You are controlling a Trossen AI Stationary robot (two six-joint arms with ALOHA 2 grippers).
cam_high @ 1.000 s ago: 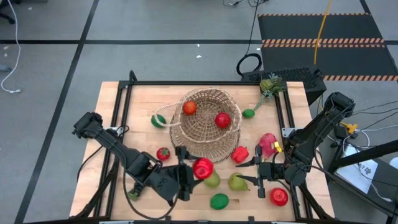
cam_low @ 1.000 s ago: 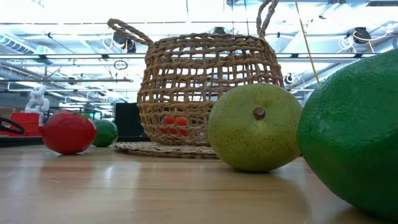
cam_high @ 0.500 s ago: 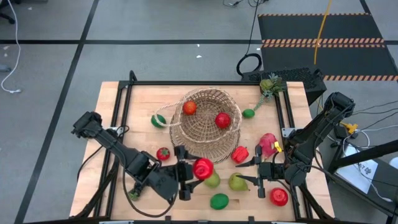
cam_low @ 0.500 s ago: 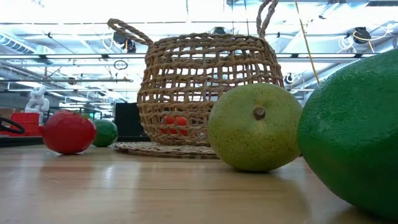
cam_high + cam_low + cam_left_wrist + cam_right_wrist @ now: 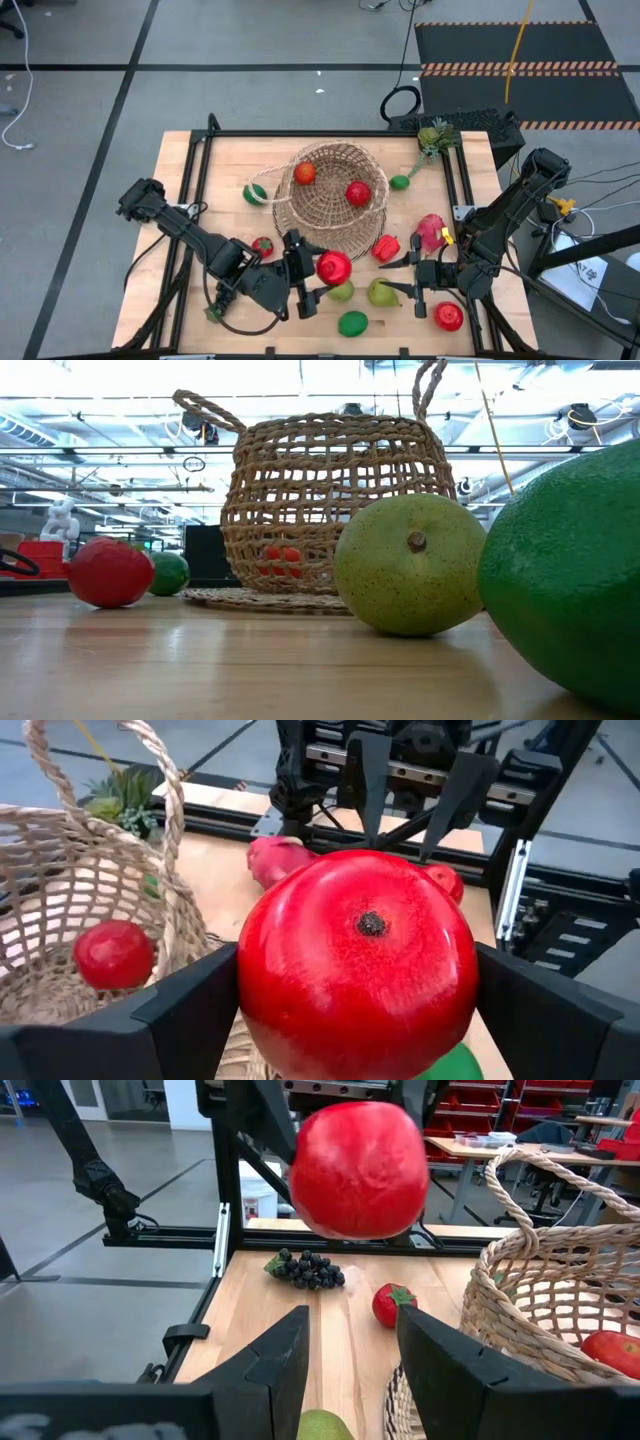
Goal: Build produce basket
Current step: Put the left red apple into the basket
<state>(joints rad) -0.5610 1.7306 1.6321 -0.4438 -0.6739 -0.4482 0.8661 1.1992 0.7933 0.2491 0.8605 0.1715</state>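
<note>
Table (image 5: 200, 180): wicker basket (image 5: 335, 195) sits centre-rear, two red fruits already inside; loose produce lies along the near edge.

Left gripper (image 5: 312, 272): jaws clamped on the large red apple (image 5: 333, 267), held off the table just beside the basket's near rim. I judge this the carry-to-basket step. Procedure: I lift until the apple clears the rim and arched handle (image 5: 160, 780), move over the basket centre, lower, then release; no dropping from height, as the apple could bounce out.

Right gripper (image 5: 415, 283): waiting near the green pear (image 5: 381, 293), jaws partly apart, nothing held. I keep it parked, clear of the left arm's path.
</note>
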